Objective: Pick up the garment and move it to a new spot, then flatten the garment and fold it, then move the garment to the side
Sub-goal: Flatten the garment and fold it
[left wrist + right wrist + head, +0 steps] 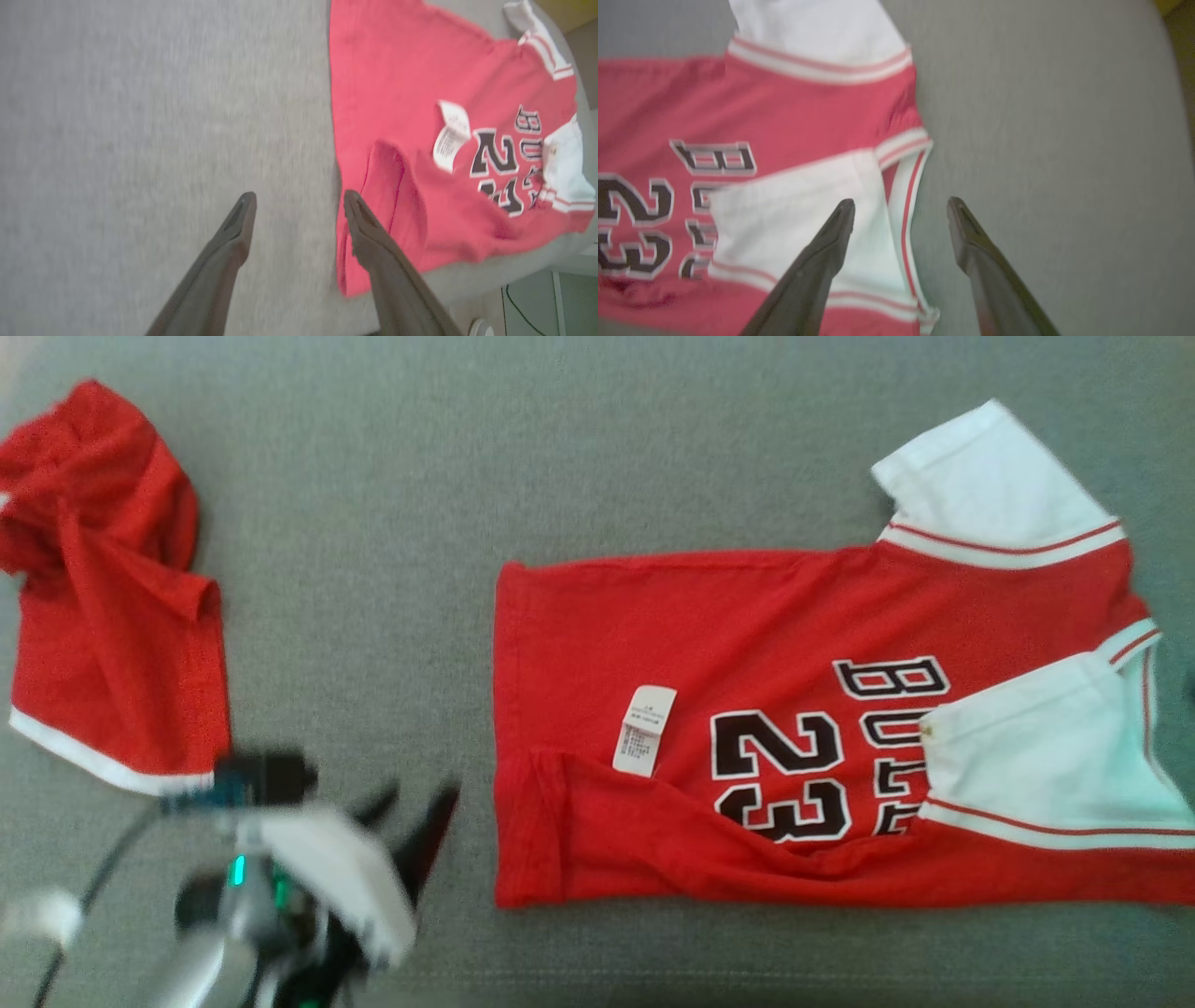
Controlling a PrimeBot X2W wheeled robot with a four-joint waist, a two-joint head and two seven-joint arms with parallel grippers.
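Left wrist view has our left hand (299,196) open and empty above the grey worktop (140,116), one finger over bare cloth and the other over the near hem corner (373,186) of the red number 23 jersey (747,616), which lies spread across the right half of the worktop. That corner is turned back on itself, so a pinch there may, we judge, catch only the top layer and drag a crease into the fold. Our right hand (901,201) is likewise open and holding nothing, straddling the striped neck edge (906,196) beside the white sleeve (794,210) that lies folded over the print; left that way, the sleeve would be trapped crooked inside. The jersey's near edge lies close to the worktop's rim, so a careless pull could slide it off. Crumpled red shorts (112,644), as they appear, lie well apart on the left, where the left arm might snag them.
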